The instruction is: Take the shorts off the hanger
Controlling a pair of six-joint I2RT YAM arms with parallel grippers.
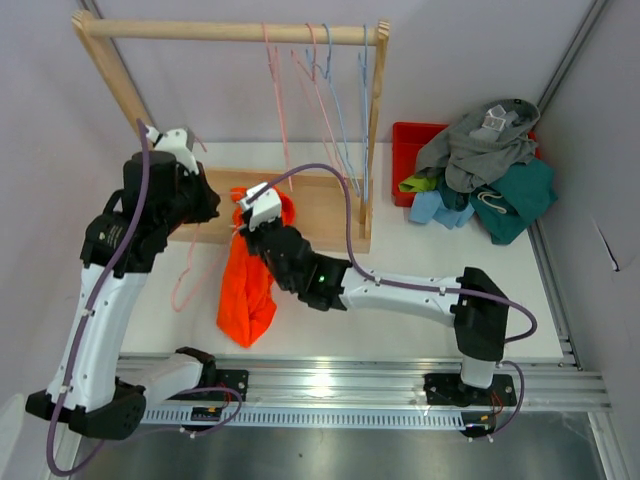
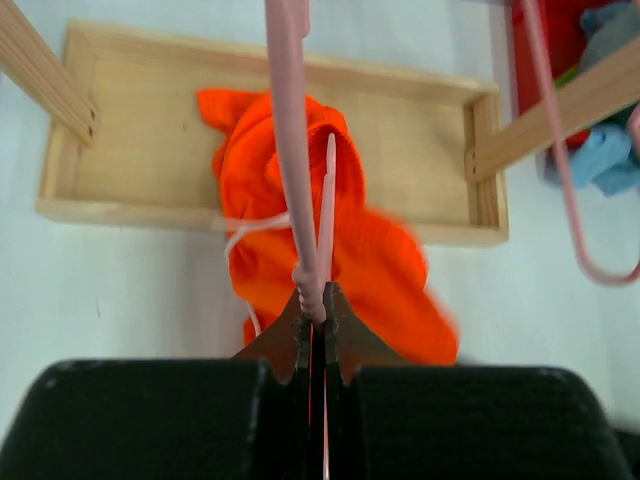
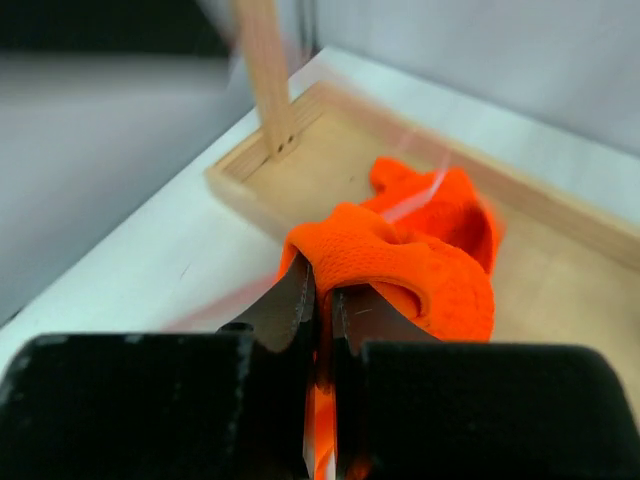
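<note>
My left gripper point(image 1: 207, 207) is shut on the neck of a pink hanger point(image 2: 290, 150), which hangs below it in the top view point(image 1: 186, 282). My right gripper point(image 1: 244, 226) is shut on the waistband of the orange shorts point(image 1: 245, 290), which hang down from it over the table just in front of the rack base. In the left wrist view the hanger's wires cross in front of the orange shorts point(image 2: 380, 260); I cannot tell whether they still touch. The right wrist view shows orange fabric point(image 3: 400, 260) bunched over my shut fingers point(image 3: 300, 300).
A wooden rack point(image 1: 230, 32) with a tray-like base point(image 1: 320, 205) stands at the back, with pink and blue empty hangers point(image 1: 330, 90) on its rod. At the right a red tray point(image 1: 408, 150) holds a pile of grey, teal, lime and light blue shorts point(image 1: 490, 160).
</note>
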